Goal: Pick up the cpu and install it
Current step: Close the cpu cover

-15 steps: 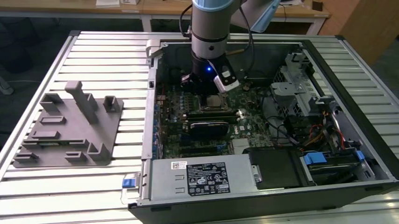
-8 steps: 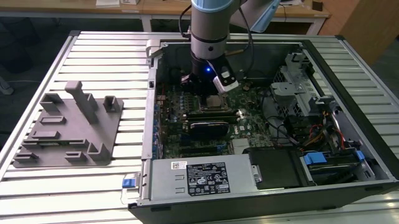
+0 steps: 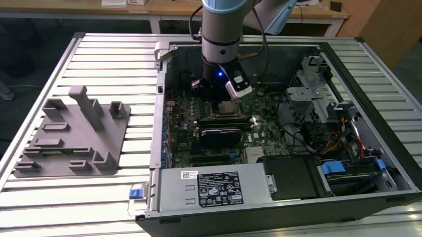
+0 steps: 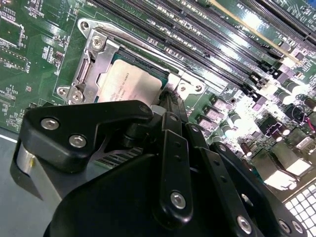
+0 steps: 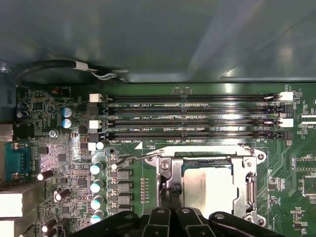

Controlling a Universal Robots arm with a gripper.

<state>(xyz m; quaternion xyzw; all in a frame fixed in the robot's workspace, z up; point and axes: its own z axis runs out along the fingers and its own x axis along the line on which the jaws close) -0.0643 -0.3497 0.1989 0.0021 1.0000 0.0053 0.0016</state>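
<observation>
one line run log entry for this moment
cpu: in motherboard socket | gripper: low at socket edge, beside cpu

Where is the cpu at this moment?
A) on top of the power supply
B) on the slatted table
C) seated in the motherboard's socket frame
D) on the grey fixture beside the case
C: the cpu lies flat inside the metal socket frame on the motherboard, next to the memory slots.

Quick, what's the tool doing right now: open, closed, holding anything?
Tool: closed, holding nothing; its tip is at the edge of the socket frame, beside the cpu lying inside it.
</observation>
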